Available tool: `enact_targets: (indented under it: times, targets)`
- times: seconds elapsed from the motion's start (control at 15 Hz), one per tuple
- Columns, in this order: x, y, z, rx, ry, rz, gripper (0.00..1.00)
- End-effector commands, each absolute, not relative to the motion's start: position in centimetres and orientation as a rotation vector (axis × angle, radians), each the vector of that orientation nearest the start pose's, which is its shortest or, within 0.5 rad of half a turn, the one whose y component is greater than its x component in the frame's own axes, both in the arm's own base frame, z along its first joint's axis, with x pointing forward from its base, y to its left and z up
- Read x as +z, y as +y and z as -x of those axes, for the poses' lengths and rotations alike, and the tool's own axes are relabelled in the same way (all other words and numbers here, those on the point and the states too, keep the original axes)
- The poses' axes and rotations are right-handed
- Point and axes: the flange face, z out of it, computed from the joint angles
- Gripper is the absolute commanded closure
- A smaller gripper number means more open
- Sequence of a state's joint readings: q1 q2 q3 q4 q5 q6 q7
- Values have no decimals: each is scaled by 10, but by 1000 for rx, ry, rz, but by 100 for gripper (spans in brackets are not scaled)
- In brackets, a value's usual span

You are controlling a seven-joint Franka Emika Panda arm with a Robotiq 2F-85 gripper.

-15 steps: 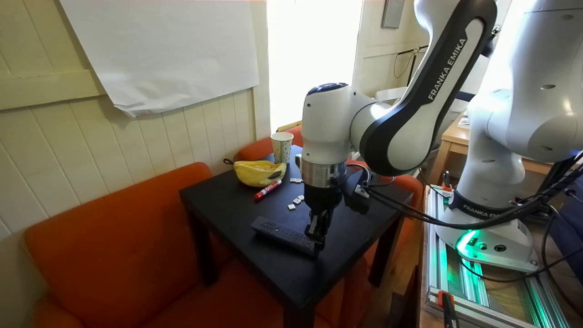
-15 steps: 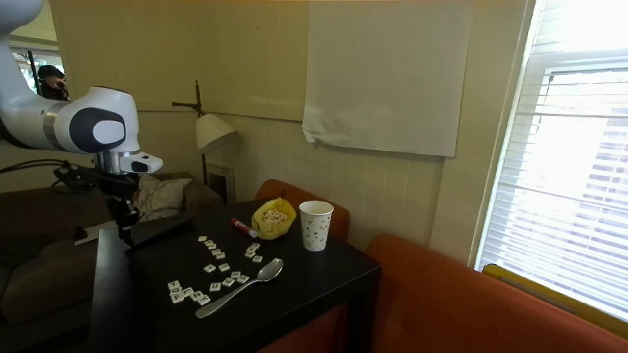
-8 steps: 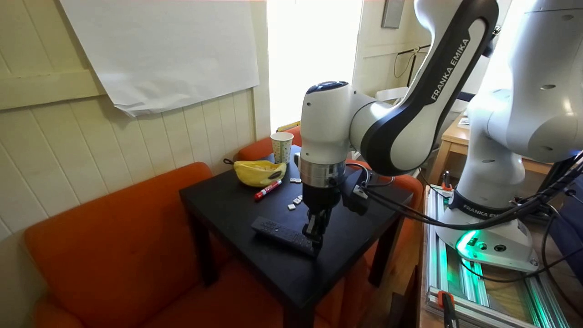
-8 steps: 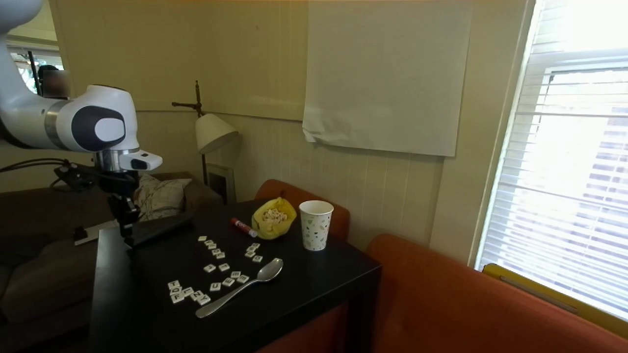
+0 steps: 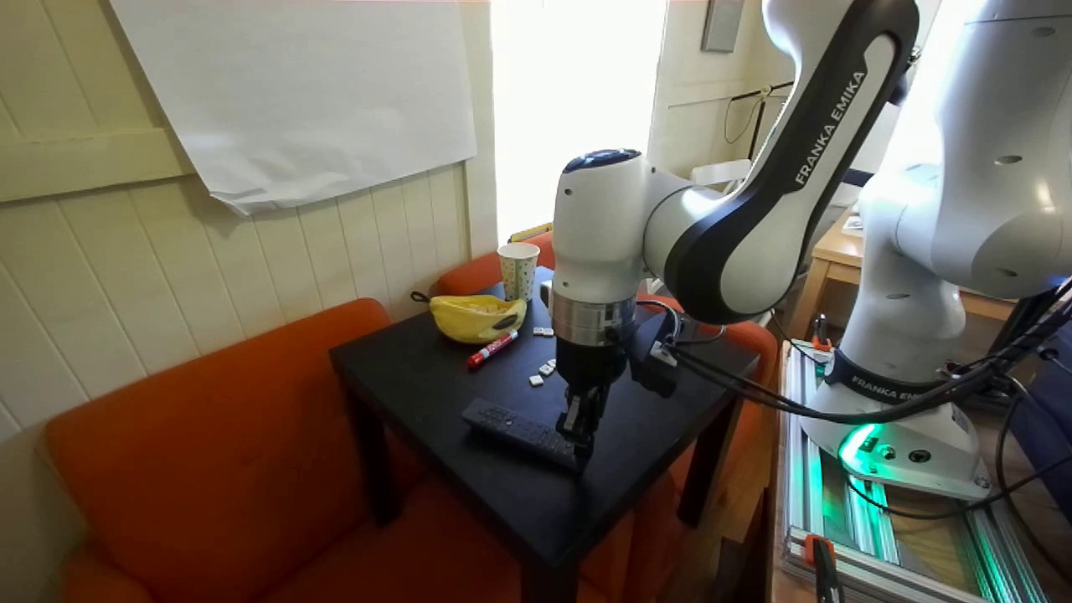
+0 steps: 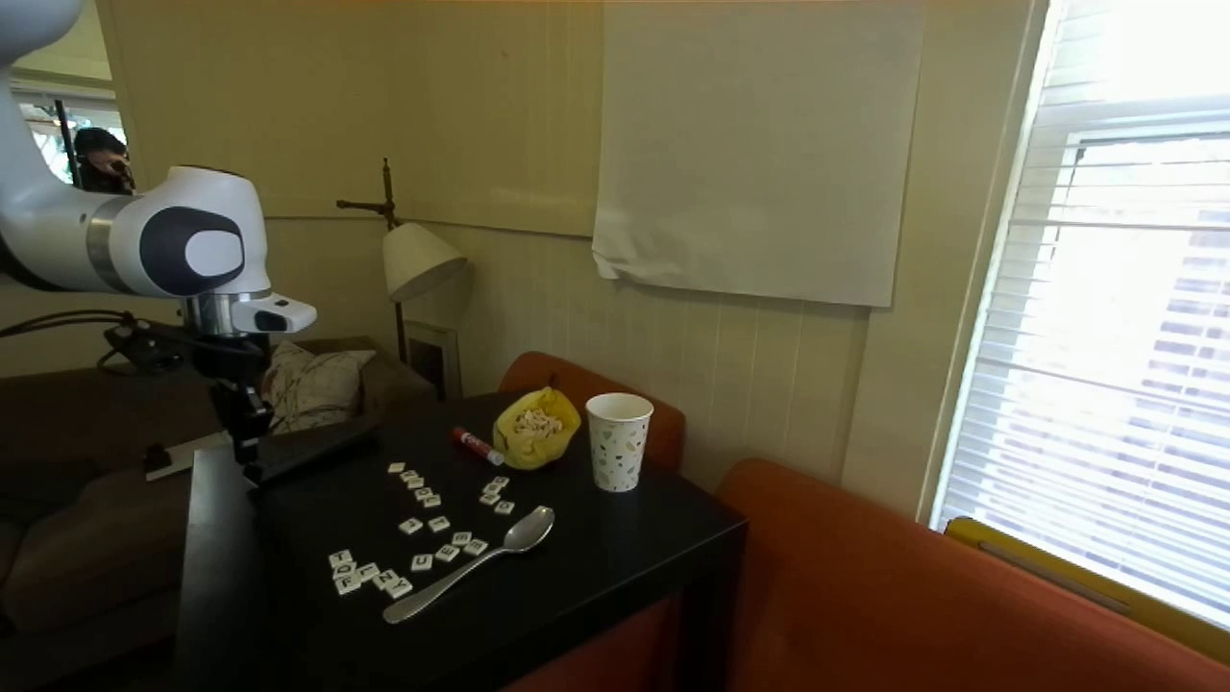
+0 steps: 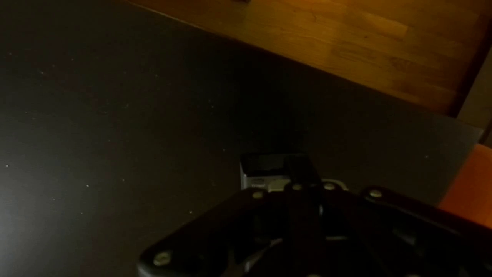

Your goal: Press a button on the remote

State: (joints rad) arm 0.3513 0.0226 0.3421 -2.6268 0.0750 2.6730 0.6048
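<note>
Fingers together and tips pointing down, the gripper [image 5: 581, 442] hangs at the right-hand end of the remote [image 5: 519, 430] in an exterior view. The tips overlap that end; whether they touch it I cannot tell.

Left to right there: an orange seat [image 5: 209, 427] runs along the panelled wall [image 5: 335, 251]. Next is the black table [image 5: 389, 368], with a yellow banana-shaped pouch [image 5: 461, 322] on its far side and a red marker [image 5: 492, 349] just beside that. Nearer lies the remote, flat with its keys up, slanting down to the right to the gripper. A speckled paper cup [image 5: 517, 275] stands upright behind the pouch, and a few small white tiles [image 5: 537, 381] lie between marker and gripper. Farther right come the arm [image 5: 754, 218] and its base [image 5: 900, 456], lit green.

In an exterior view with the gripper at the left, the remote is a dark slab reaching away rightward from the tips. Then come scattered lettered tiles, a metal spoon [image 6: 509, 546], the marker, the pouch with pale bits in it, the cup and a window [image 6: 1105, 288] with blinds.

In the wrist view, a short end of the remote shows just past the fingertips and to their left; the gripper hides the rest.
</note>
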Motion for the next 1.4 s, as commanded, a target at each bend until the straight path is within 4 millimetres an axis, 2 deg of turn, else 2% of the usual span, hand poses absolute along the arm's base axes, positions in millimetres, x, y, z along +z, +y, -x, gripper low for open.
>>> enact_targets:
  times: [0.0, 1.07, 1.2, 1.33]
  targets:
    - [242, 283, -336, 16, -32, 3109, 100]
    - [233, 289, -342, 47, -3, 3145, 100]
    - [227, 288, -343, 79, 3, 3150, 100]
    - [213, 287, -346, 147, 15, 3159, 100]
